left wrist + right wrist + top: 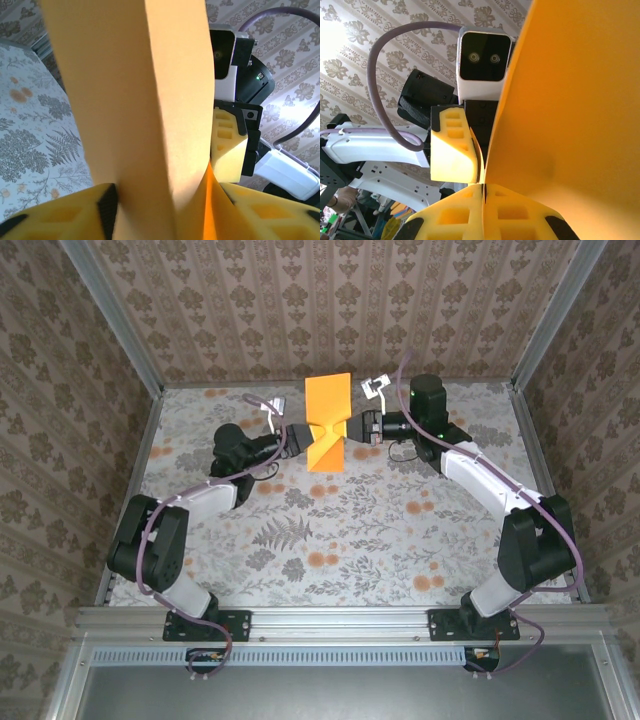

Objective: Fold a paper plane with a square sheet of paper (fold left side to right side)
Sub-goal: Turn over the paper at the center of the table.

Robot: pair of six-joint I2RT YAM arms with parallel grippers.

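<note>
Above the far middle of the floral tabletop, holding the thin bright-orange square sheet of paper aloft mid-fold, pinching its waist with the clamped right gripper, the half-narrowed left gripper still open around it, likely needing flat left-over-right creasing next.

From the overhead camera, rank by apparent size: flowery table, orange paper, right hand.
Largest: flowery table
Then: orange paper
Smallest: right hand
The paper is held up nearer the camera, which flatters it.

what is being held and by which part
Paper, pinched at mid-height on its right edge by the right gripper; left gripper straddles the left edge, grip unclear.
</note>
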